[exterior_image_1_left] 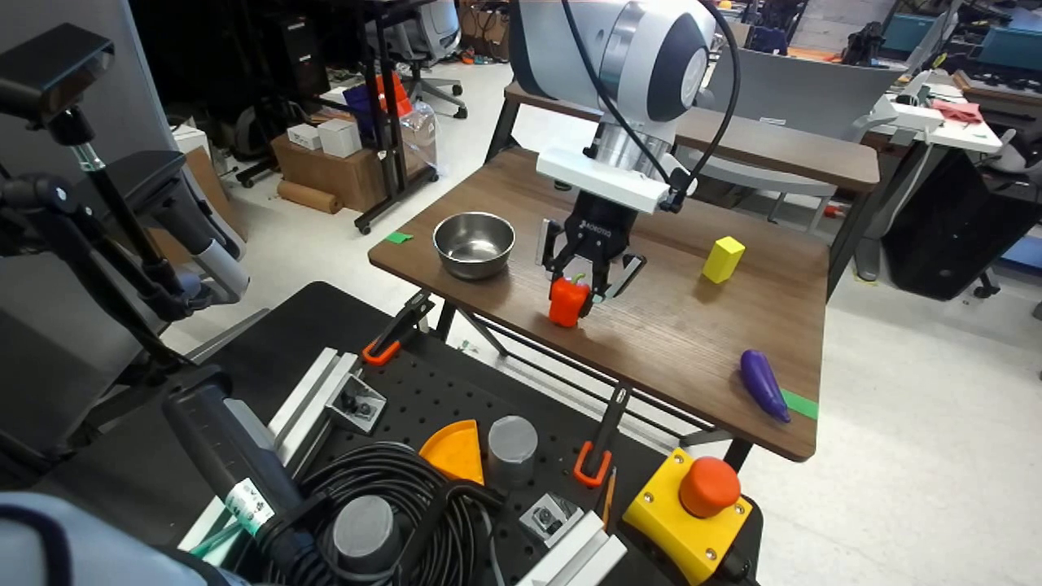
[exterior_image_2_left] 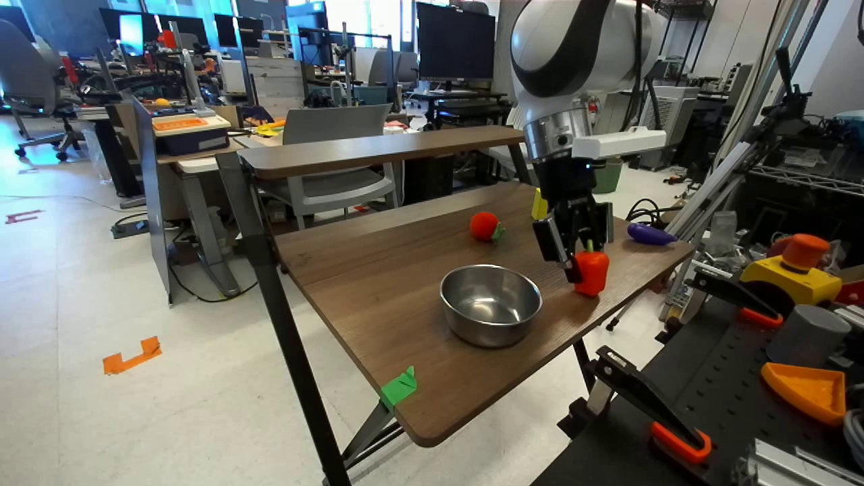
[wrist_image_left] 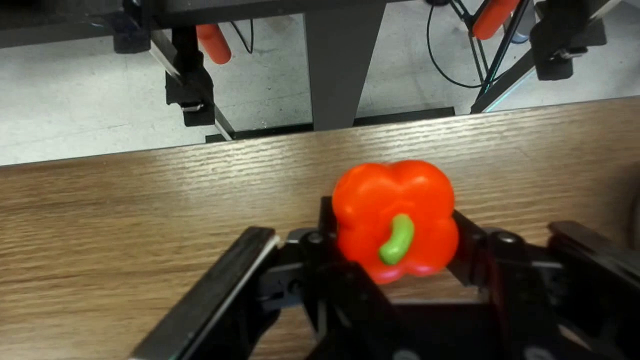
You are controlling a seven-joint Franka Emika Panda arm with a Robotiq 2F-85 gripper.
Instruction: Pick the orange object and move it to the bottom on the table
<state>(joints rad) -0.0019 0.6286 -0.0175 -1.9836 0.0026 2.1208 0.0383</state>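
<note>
In an exterior view, we see the black two-fingered gripper [exterior_image_1_left: 575, 290] pinching the red-orange bell pepper [exterior_image_1_left: 566, 306] at four o'clock from the round steel bowl [exterior_image_1_left: 474, 251] on the brown wooden table [exterior_image_1_left: 659, 325].

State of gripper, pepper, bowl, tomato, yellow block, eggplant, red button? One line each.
pepper: upright, gripped; contact with the table unclear
gripper: closed on the pepper from both sides
steel bowl: upright, mouth up
tomato: tipped onto its side
yellow block: standing on end
eggplant: lying on its side
red button: can't tell if pressed
</note>
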